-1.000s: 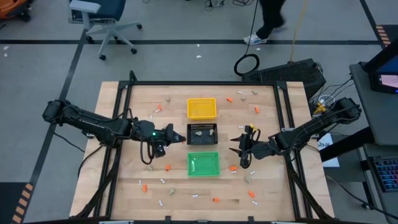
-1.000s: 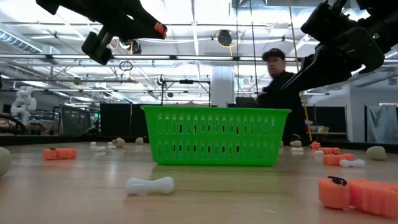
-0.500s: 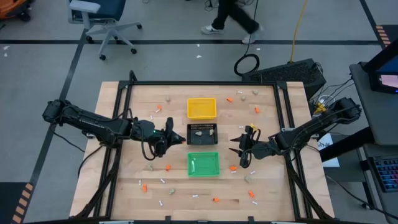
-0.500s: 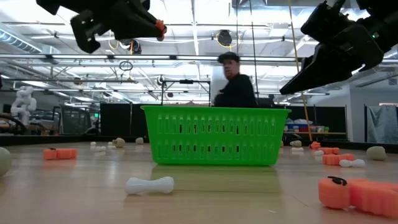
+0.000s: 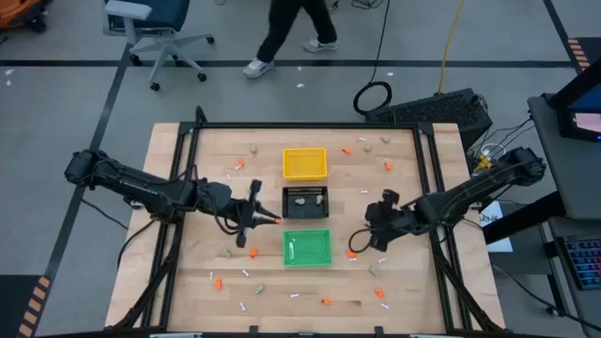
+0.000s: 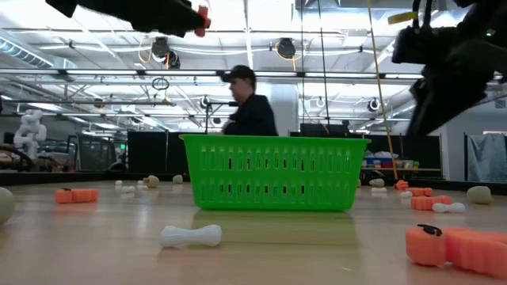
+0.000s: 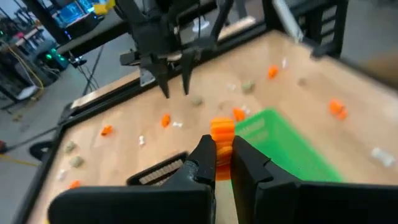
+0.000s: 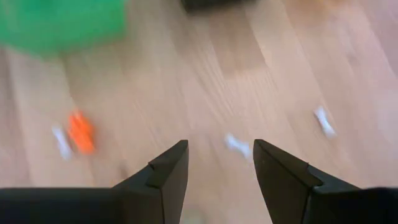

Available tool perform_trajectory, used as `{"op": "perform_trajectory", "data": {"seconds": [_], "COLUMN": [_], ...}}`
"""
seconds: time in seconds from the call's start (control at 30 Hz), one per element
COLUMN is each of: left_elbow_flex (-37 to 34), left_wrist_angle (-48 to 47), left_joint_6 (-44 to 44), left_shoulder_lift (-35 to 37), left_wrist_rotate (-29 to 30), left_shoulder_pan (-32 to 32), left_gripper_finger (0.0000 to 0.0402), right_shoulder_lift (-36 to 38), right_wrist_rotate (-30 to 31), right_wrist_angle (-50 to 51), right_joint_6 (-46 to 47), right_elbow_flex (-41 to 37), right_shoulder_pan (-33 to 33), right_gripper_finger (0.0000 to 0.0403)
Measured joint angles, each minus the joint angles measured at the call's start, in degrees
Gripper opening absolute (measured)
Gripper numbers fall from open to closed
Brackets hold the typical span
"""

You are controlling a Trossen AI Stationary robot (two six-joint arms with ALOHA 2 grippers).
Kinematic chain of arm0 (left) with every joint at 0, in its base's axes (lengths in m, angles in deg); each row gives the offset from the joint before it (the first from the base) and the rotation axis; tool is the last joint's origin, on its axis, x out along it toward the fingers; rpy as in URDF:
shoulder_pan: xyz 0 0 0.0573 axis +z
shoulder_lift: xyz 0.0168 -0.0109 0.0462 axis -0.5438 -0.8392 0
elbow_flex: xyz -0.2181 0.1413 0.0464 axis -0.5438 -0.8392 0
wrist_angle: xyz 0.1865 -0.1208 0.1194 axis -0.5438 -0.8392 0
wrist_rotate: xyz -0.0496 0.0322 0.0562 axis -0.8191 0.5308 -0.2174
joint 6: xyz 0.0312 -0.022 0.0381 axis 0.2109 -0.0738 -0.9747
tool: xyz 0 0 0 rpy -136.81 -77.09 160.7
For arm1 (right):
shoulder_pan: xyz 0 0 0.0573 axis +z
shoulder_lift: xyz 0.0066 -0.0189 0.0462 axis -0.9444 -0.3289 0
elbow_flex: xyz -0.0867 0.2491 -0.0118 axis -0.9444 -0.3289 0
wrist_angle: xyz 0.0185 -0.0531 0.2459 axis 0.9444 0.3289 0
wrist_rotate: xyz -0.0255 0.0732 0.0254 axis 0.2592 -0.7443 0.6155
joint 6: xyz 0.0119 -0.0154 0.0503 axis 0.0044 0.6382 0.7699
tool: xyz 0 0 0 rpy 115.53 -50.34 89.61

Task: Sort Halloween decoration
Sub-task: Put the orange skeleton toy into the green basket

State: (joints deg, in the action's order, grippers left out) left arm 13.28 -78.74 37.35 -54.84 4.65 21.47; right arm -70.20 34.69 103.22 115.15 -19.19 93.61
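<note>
Orange bits, thin white sticks and beige lumps lie scattered over the wooden table [image 5: 188,169]. Down its middle stand the yellow tray [image 5: 304,162], the black tray [image 5: 305,202] and the green tray [image 5: 307,247]. My left gripper [image 5: 269,218] hangs left of the black and green trays, shut on an orange bit [image 7: 222,138]. My right gripper [image 8: 221,163] stands open right of the green tray, tipped down over the table. A white stick [image 8: 237,145] and another orange bit [image 8: 79,132] lie beneath it, untouched. My left gripper pinches the orange bit's lower part [image 7: 222,158] between its two fingertips. The rest of the bit sticks out beyond the tips. The fingers come from the table's left, slanting slightly down. The bit is lifted clear of the table.
Two beige lumps lie in the black tray. A white stick [image 6: 191,235] and orange bits [image 6: 455,247] lie near the table's front edge. A person [image 5: 286,33] walks on the floor beyond the far edge. A dark frame rail [image 5: 310,125] runs round the table.
My left gripper has rolled about its own pointing line with the orange bit still held, staying in place. My right gripper has tipped from nearly level to pointing down at the table, still open. The person behind the table has walked toward the left.
</note>
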Motion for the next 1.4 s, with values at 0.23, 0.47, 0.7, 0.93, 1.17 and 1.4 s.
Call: {"op": "perform_trajectory", "data": {"seconds": [0.23, 0.47, 0.7, 0.93, 1.17, 1.4], "left_elbow_flex": [0.0, 0.0, 0.0, 0.05, 0.05, 0.05], "left_wrist_angle": [3.21, 5.66, 11.39, 17.85, 18.76, 19.41], "left_joint_6": [11.08, 12.82, 12.89, 12.87, 14.25, 20.15], "left_shoulder_lift": [-0.3, -0.32, -0.54, -5.4, -11.85, -16.92], "left_wrist_rotate": [-0.02, 0.15, 0.35, 0.42, 0.81, 7.94], "left_shoulder_pan": [-1.68, -2.15, -2.61, -4.58, -5.06, -5.06], "left_gripper_finger": [0.0018, 0.0019, 0.0019, 0.0019, 0.0019, 0.0019], "right_shoulder_lift": [0.0, 0.0, -0.02, -0.02, -0.02, -0.02], "right_wrist_rotate": [-3.76, -0.99, 2.7, 12.24, 16.85, 16.87], "right_wrist_angle": [11.71, 5.17, 0.79, -4.49, -6.22, -7.52], "right_joint_6": [1.75, 1.56, 5.92, 6.89, 3.14, 2.73], "right_elbow_flex": [1.12, -2.72, -5.05, -5.08, -5.08, -5.08], "right_shoulder_pan": [-0.34, -0.62, 1.07, 4.58, 5.79, 5.81], "right_gripper_finger": [0.0169, 0.0169, 0.0169, 0.0169, 0.0169, 0.0169]}}
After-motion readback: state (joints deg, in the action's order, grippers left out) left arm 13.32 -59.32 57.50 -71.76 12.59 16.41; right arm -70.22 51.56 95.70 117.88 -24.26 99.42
